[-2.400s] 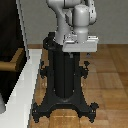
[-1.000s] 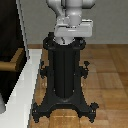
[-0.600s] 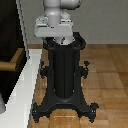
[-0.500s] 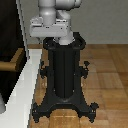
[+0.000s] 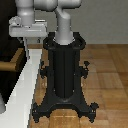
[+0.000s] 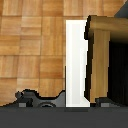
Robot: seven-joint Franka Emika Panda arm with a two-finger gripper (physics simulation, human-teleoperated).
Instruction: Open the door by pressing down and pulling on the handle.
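Hovering at the exterior view's upper left, the gripper (image 5: 24, 31) sits above the white frame (image 5: 22, 85); whether its fingers are spread or closed cannot be told. The tan handle (image 5: 11, 64) projects from the dark door (image 5: 9, 46) below it. In the wrist view the handle (image 6: 100, 55) lies just beside the frame (image 6: 76, 62). The black pedestal (image 5: 64, 70) stands on the wooden floor (image 5: 107, 75).

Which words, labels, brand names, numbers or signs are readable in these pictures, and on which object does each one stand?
None: no text can be read in either view.
The door, the handle, the white frame, the black pedestal and the wooden floor show plain surfaces without any lettering.
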